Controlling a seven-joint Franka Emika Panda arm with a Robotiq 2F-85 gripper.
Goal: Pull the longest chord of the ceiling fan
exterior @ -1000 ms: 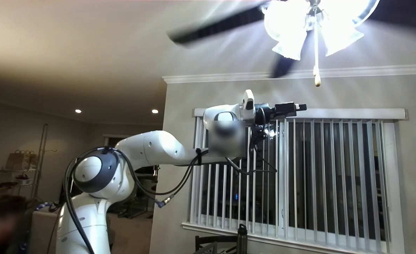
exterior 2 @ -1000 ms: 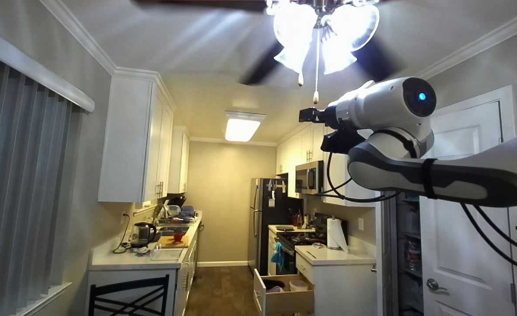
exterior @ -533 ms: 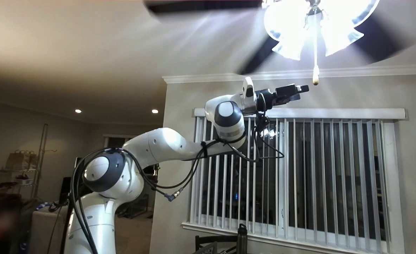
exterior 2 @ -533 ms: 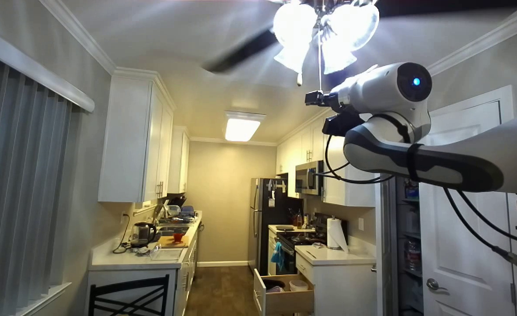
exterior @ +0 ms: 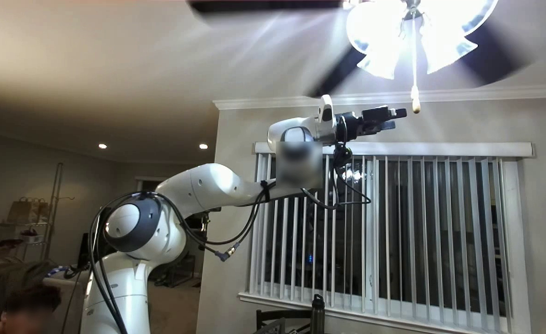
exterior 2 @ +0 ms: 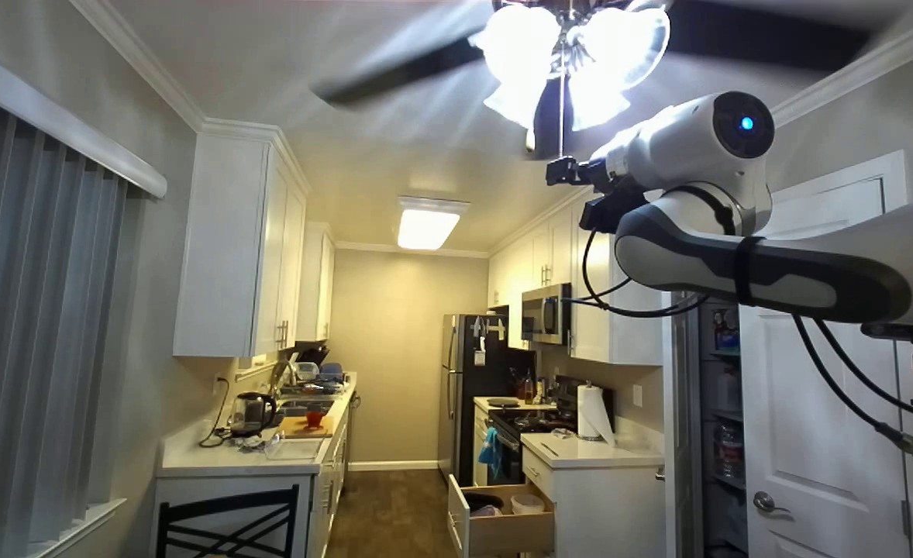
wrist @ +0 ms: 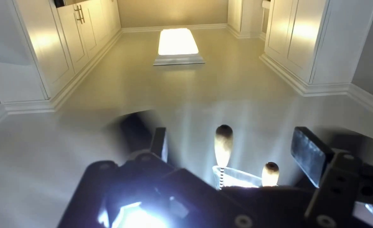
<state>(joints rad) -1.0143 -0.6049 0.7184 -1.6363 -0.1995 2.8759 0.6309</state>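
The ceiling fan (exterior: 377,35), with dark blurred blades and bright lamp shades, shows at the top of both exterior views (exterior 2: 623,48). The longest chord hangs from its middle, its pale knob (exterior: 416,106) just beyond my fingertips. In an exterior view the upper chord (exterior 2: 561,128) shows and its knob is hidden behind my gripper (exterior 2: 563,171). My gripper (exterior: 396,118) is open and empty at knob height. In the upside-down wrist view the longest chord's knob (wrist: 223,145) appears between the spread fingers (wrist: 234,150), touching neither. The shorter cord's knob (wrist: 270,174) appears right of it.
The fan blades (exterior 2: 402,74) sweep above the arm. A lamp shade's rim (wrist: 237,175) is close behind the knobs. A window with blinds (exterior: 389,232) and kitchen cabinets (exterior 2: 228,248) stand beyond. A person (exterior: 29,308) is at the lower left of an exterior view.
My gripper has risen from below the longest chord's knob to about its height, then levelled slightly. The fan blades have turned. The chord's knob sways slightly. The person has shifted.
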